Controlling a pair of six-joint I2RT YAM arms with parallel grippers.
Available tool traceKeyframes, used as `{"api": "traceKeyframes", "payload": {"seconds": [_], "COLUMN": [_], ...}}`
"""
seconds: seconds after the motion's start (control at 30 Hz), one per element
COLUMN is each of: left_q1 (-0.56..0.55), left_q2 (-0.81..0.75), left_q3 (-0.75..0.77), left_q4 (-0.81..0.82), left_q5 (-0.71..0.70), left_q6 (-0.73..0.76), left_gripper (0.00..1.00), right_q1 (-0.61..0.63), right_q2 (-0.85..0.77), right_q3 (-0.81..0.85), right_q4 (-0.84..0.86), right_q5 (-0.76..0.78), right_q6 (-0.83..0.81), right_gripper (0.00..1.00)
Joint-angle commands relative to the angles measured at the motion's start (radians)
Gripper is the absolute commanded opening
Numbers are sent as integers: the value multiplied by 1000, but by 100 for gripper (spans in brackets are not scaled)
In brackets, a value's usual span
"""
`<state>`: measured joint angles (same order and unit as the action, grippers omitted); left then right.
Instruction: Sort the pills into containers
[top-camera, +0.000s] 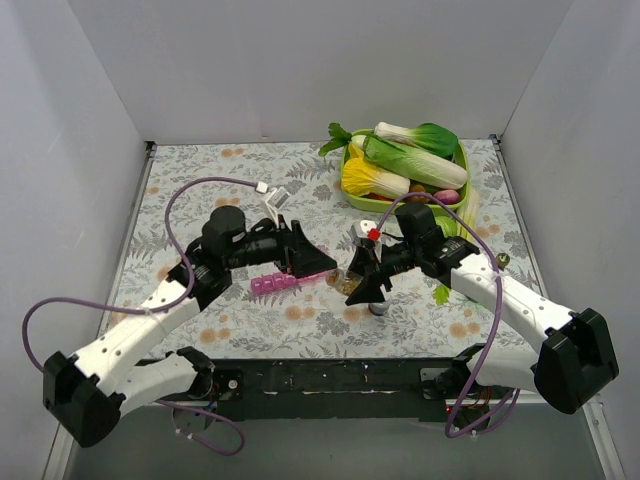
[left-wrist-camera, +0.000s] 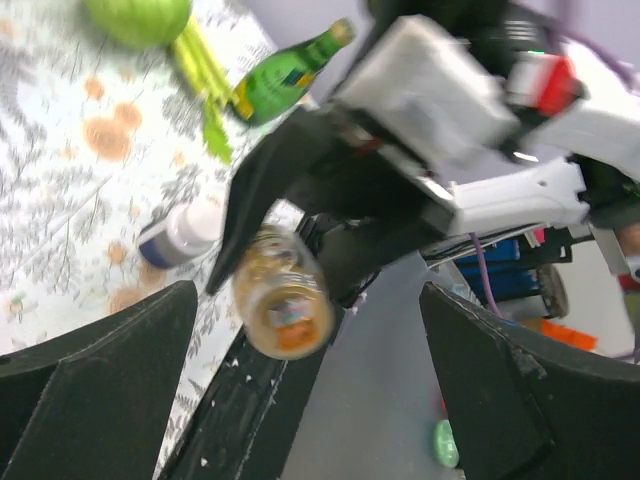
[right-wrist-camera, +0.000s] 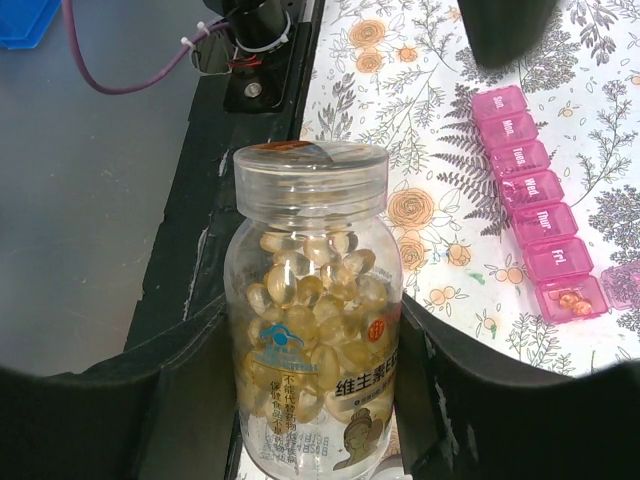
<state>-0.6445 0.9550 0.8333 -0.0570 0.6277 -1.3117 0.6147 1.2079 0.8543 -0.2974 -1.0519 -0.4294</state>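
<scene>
Little of the sorting is judged done. On the left, the left gripper (top-camera: 312, 262) is poised high above the table, near the lid of the held pill bottle, its jaws spread wide with nothing between them; the pill organiser is not touched. The organiser lies flat on the table (top-camera: 200, 180), between the two arms; six of its seven compartments are lidded shut, and only the end compartment (right-wrist-camera: 595, 290) stands open, with a few amber capsules (right-wrist-camera: 568, 298) in it; the other six are judged left to fill, though their contents cannot be made out. Just right of the organiser, the pill bottle (right-wrist-camera: 310, 230) is pinched round its body by the right gripper (right-wrist-camera: 312, 330) and held off the table; its lid seems to be on, and it is filled nearly to the shoulder.

As to materials, the organiser is moulded in translucent pink plastic, a narrow row of small square cells whose glossy lids are marked with day names; the table is covered with a matt print of ferns and orange flowers; the bottle is round, clear and labelled, under a broad flat transparent lid; its capsules are oval, golden and shiny; a small white bottle (top-camera: 378, 308) stands just below the right gripper; at the back of the table, smooth toy-like vegetables (top-camera: 400, 150) are heaped in a green tray (top-camera: 352, 190).
</scene>
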Motion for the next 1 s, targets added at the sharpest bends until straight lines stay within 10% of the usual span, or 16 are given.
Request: {"api": "traceKeyframes", "payload": {"seconds": [0.0, 0.97], "left_q1": [-18, -101], "left_q2": [100, 226], "left_q3": [47, 151], "left_q4": [-72, -265], "left_q5": [3, -94], "left_q6": [-146, -52], "left_gripper": [92, 59], "right_q1": [-1, -6], "right_q2": [-13, 31], "right_q3": [37, 51], "right_q4": [-5, -6], "right_q5": [-3, 58], "right_q6": [-20, -14], "right_gripper": [1, 1]}}
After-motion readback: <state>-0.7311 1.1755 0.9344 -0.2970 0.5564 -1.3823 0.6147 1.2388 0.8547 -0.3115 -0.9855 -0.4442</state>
